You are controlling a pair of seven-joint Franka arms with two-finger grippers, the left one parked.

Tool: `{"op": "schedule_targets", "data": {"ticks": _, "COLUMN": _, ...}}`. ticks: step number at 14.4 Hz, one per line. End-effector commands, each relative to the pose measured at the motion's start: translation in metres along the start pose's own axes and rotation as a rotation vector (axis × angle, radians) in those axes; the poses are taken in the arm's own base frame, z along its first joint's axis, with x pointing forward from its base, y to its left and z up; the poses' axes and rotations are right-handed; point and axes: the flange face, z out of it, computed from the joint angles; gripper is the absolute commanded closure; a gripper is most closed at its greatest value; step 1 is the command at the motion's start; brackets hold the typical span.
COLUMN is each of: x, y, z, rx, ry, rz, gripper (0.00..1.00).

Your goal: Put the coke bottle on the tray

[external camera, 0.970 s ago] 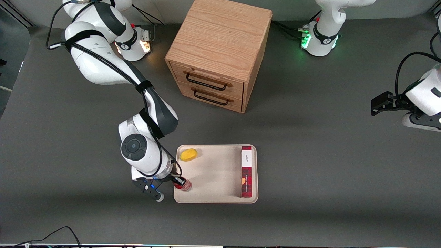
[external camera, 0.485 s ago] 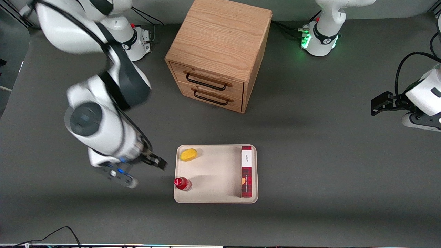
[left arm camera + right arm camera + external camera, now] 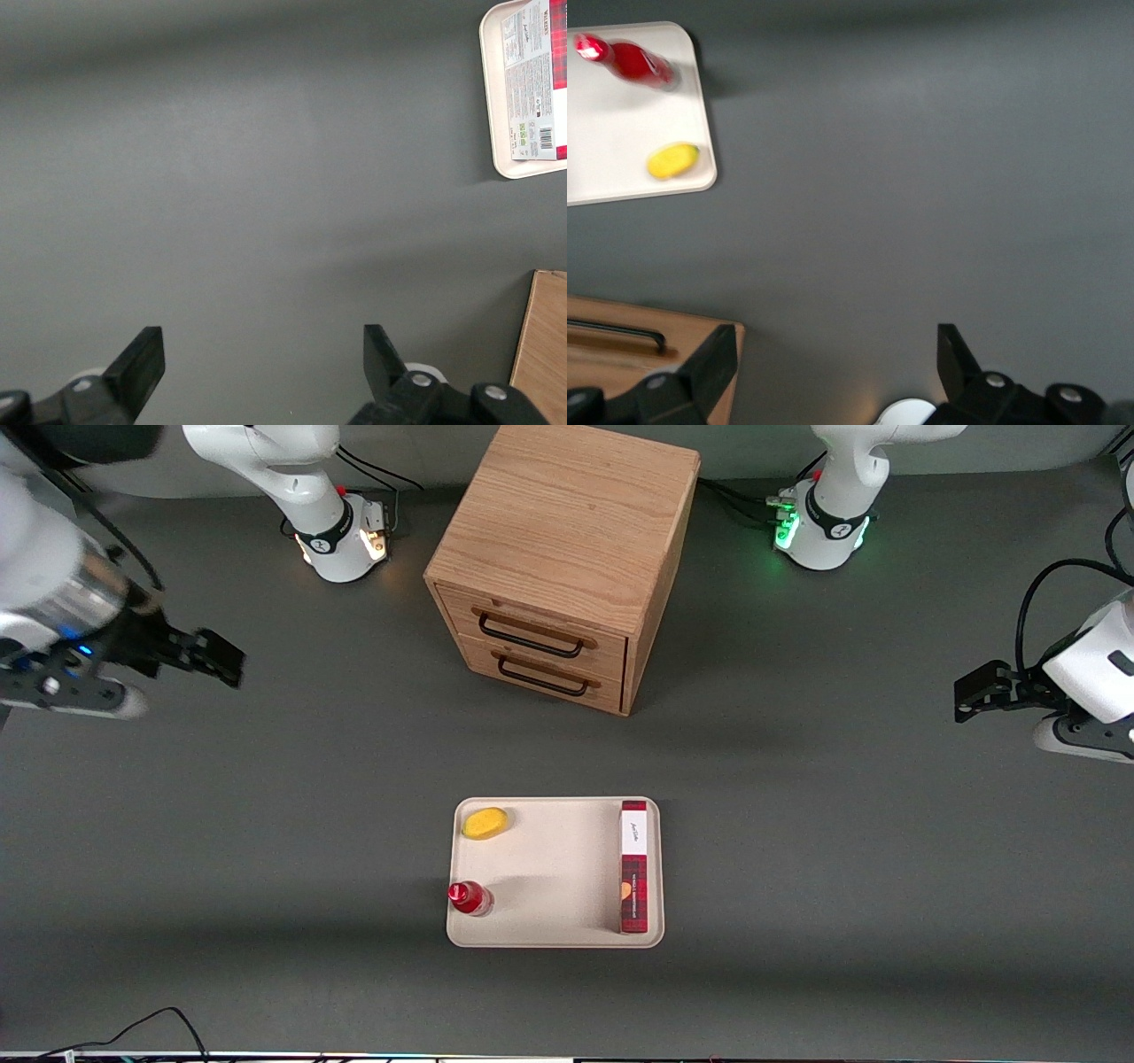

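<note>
The coke bottle (image 3: 469, 898), small and red with a red cap, stands upright on the cream-beige tray (image 3: 549, 877), at the tray's corner nearest the front camera on the working arm's end. It also shows in the right wrist view (image 3: 629, 60), on the tray (image 3: 611, 124). My gripper (image 3: 211, 657) is high above the table, far off toward the working arm's end, well away from the tray. It is open and empty, its fingers (image 3: 709, 363) spread wide.
A yellow lemon-shaped piece (image 3: 485, 823) and a long red plaid box (image 3: 633, 866) lie on the tray. A wooden drawer cabinet (image 3: 563, 558) with two drawers stands farther from the front camera than the tray. A black cable (image 3: 133, 1027) lies by the table's near edge.
My gripper was at the bottle on the tray; it has let go, opened, risen and swung far away toward the working arm's end. The bottle stays upright on the tray.
</note>
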Motion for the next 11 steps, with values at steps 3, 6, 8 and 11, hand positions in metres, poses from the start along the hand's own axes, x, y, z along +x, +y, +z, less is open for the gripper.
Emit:
{"op": "schedule_targets", "data": {"ticks": 3, "x": -0.073, "y": 0.073, "z": 0.112, "rx": 0.066, "ry": 0.043, "rz": -0.006, "gripper": 0.00}}
{"op": "schedule_targets", "data": {"ticks": 6, "x": -0.076, "y": 0.072, "z": 0.118, "rx": 0.067, "ry": 0.050, "rz": -0.005, "gripper": 0.00}}
{"op": "schedule_targets", "data": {"ticks": 8, "x": -0.067, "y": 0.073, "z": 0.100, "rx": 0.075, "ry": 0.044, "rz": 0.029, "gripper": 0.00}}
{"op": "schedule_targets", "data": {"ticks": 11, "x": -0.037, "y": 0.071, "z": 0.074, "rx": 0.076, "ry": -0.001, "rz": 0.068, "gripper": 0.00}}
